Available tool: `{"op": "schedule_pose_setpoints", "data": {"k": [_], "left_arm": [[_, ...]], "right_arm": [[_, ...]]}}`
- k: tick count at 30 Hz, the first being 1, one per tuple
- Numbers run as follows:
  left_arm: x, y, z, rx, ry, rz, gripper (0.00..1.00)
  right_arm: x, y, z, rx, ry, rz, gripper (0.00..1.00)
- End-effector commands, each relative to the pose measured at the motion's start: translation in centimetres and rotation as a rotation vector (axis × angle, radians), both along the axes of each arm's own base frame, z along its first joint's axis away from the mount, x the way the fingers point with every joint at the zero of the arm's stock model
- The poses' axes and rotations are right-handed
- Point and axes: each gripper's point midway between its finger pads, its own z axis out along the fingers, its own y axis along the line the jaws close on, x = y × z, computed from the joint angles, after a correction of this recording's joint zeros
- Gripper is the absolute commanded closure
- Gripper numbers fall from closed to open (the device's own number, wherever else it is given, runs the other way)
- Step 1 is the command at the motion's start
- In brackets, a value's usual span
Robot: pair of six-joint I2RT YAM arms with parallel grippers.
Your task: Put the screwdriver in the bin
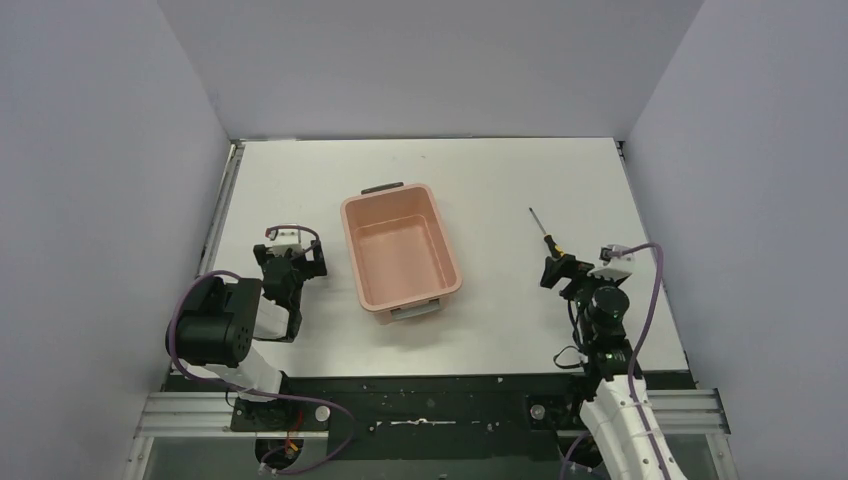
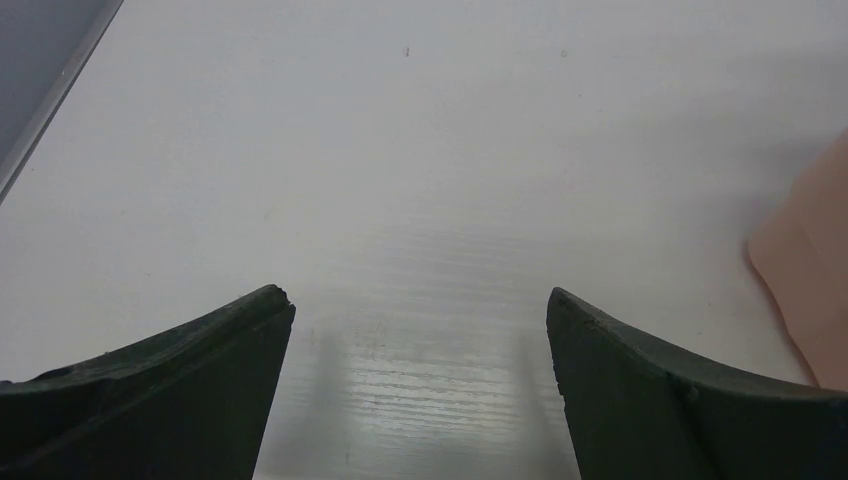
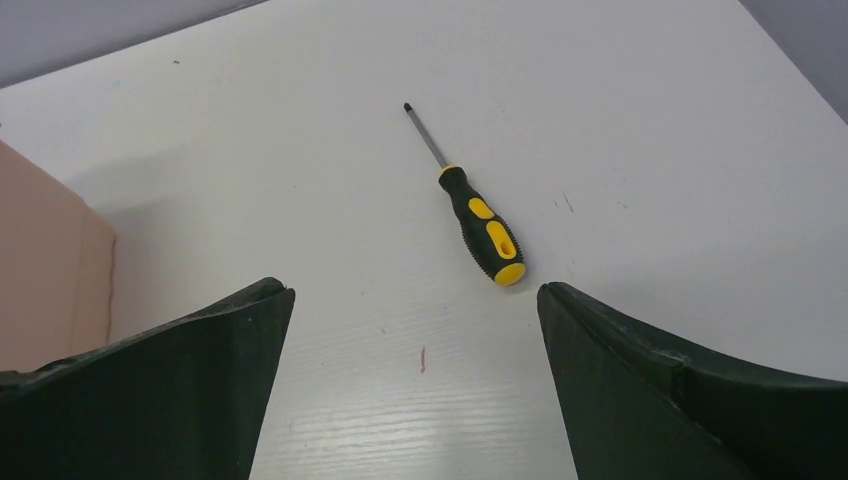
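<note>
Top view: the bin [image 1: 400,255] sits on the white surface [image 1: 300,180] roughly mid-way between the two arms, long axis running near-to-far and turned slightly. One grey handle [image 1: 383,187] is at its far end, the other [image 1: 413,312] at its near end. Nothing is visible inside it.

The screwdriver [image 1: 541,232] lies flat on the surface to the right of the bin, well apart from it. Shaft tip points to the far side, black-and-yellow handle toward the right arm. Right wrist view confirms this: screwdriver [image 3: 458,188] lies at a diagonal, yellow butt end nearest the camera.

Right gripper [image 1: 552,270] is just on the near side of the screwdriver handle, not touching it. In its wrist view the gripper [image 3: 415,290] has its two fingers spread wide with bare surface between them and nothing held. The bin's wall [image 3: 40,270] shows at the left edge of that view.

Left gripper [image 1: 290,262] is left of the bin, near its near-left corner. Wrist view: gripper [image 2: 415,300] fingers are wide apart and hold nothing, low over the surface; a corner of the bin [image 2: 810,290] shows at the right edge
</note>
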Motion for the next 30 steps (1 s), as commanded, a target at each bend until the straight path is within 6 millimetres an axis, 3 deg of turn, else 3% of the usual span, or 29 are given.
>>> {"op": "schedule_pose_setpoints", "data": {"k": [1,7,9,10,15,18,25,30], "left_arm": [[1.2,0.1,2.3,0.001,-0.084,0.005,0.03],[1.2,0.1,2.3,0.002,-0.085,0.005,0.03],[1.2,0.1,2.3,0.002,-0.085,0.005,0.03],[1.2,0.1,2.3,0.001,-0.086,0.005,0.03],[1.2,0.1,2.3,0.002,-0.085,0.005,0.03],[1.2,0.1,2.3,0.000,-0.086,0.005,0.03],[1.2,0.1,2.3,0.002,-0.085,0.005,0.03],[1.2,0.1,2.3,0.001,-0.085,0.005,0.03]], "right_arm": [[1.8,-0.6,6.2,-0.080,-0.069,-0.009,0.00],[5.6,-0.4,12.8,-0.182,0.031,0.041,0.00],[7.4,-0.7,13.7,-0.215,0.138,0.045,0.00],[8.5,-0.7,13.1,-0.235,0.221,0.060,0.00],[12.0,-1.8,7.7,-0.338,0.668,0.109,0.00],[13.5,-2.3,3.5,-0.384,0.805,0.140,0.02],[13.2,-1.5,-7.4,-0.373,1.024,0.230,0.13],[12.3,-2.9,-11.6,-0.432,1.110,0.199,0.25]]}}
